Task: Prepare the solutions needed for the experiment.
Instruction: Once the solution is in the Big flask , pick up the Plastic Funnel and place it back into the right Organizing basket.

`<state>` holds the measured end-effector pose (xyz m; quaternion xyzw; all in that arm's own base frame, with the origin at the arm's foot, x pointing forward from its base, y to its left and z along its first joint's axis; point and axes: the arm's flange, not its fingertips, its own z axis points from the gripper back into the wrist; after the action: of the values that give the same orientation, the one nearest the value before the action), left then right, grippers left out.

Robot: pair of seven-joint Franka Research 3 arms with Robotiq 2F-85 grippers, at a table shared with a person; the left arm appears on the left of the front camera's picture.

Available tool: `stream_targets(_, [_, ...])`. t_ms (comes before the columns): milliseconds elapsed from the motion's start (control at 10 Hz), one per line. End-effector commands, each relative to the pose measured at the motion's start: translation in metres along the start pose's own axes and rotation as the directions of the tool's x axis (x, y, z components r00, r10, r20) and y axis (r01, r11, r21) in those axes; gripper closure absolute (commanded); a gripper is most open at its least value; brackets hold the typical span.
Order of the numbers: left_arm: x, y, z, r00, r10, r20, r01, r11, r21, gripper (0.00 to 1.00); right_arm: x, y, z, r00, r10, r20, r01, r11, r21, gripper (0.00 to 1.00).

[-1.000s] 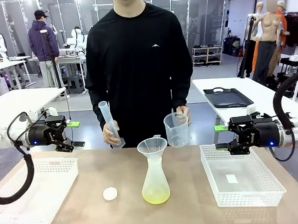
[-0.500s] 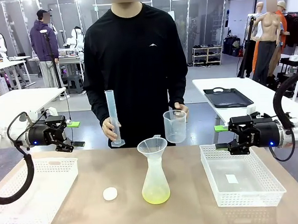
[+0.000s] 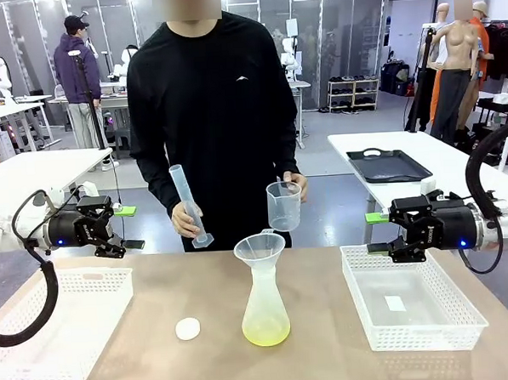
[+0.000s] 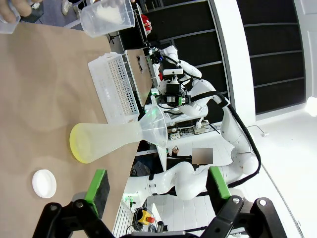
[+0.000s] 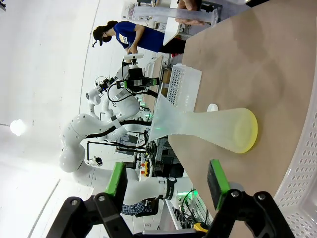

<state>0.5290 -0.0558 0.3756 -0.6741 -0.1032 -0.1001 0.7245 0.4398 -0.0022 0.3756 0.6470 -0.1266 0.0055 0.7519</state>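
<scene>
Solutions [image 3: 266, 332]: shallow yellow-green layer in the conical flask [image 3: 264, 296], lower centre, on the table [image 3: 324, 358].
Funnel [image 3: 259, 247]: sat in the flask's neck.
Person: held measuring cylinder [image 3: 189, 206] and beaker [image 3: 284, 205] just above.
Left tool [image 3: 131, 244], right tool [image 3: 378, 247]: fingers apart, empty, at the frame's sides.
Pour: slow, into the funnel's middle, seemed best.

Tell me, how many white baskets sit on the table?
2. The left basket sits at the left end of the table; the right basket sits at its right end.
</scene>
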Motion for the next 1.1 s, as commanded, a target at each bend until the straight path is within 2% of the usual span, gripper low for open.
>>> stream_targets(0, [0.000, -0.002, 0.000, 1.000, -0.001, -0.007, 0.001, 1.000, -0.012, 0.00, 0.001, 0.002, 0.000, 1.000, 0.006, 0.003, -0.006, 1.000, -0.007, 0.18])
stream_targets(300, [0.000, -0.002, 0.000, 1.000, -0.001, -0.007, 0.001, 1.000, -0.012, 0.00, 0.000, 0.000, 0.000, 1.000, 0.000, 0.000, 0.000, 1.000, 0.000, 0.18])
stream_targets(500, [0.000, -0.002, 0.000, 1.000, -0.001, -0.007, 0.001, 1.000, -0.012, 0.00, -0.010, 0.044, -0.010, 0.998, 0.060, 0.004, -0.058, 0.977, -0.204, 0.18])
stream_targets(600, [0.000, -0.002, 0.000, 1.000, -0.001, -0.007, 0.001, 1.000, -0.012, 0.00, -0.012, 0.065, -0.015, 0.996, 0.085, 0.013, -0.077, 0.947, -0.313, 0.18])
stream_targets(700, [0.000, -0.002, 0.000, 1.000, -0.001, -0.007, 0.001, 1.000, -0.012, 0.00, -0.012, 0.091, -0.024, 0.995, 0.100, -0.018, -0.099, 0.911, -0.401, 0.18])
stream_targets(900, [0.000, -0.002, 0.000, 1.000, -0.001, -0.007, 0.001, 1.000, -0.012, 0.00, -0.011, 0.131, -0.041, 0.998, 0.052, -0.035, -0.063, 0.821, -0.567, 0.18])
stream_targets(1000, [0.000, -0.002, 0.000, 1.000, -0.001, -0.007, 0.001, 1.000, -0.012, 0.00, -0.011, 0.143, -0.052, 0.997, 0.049, -0.065, -0.078, 0.789, -0.609, 0.18])
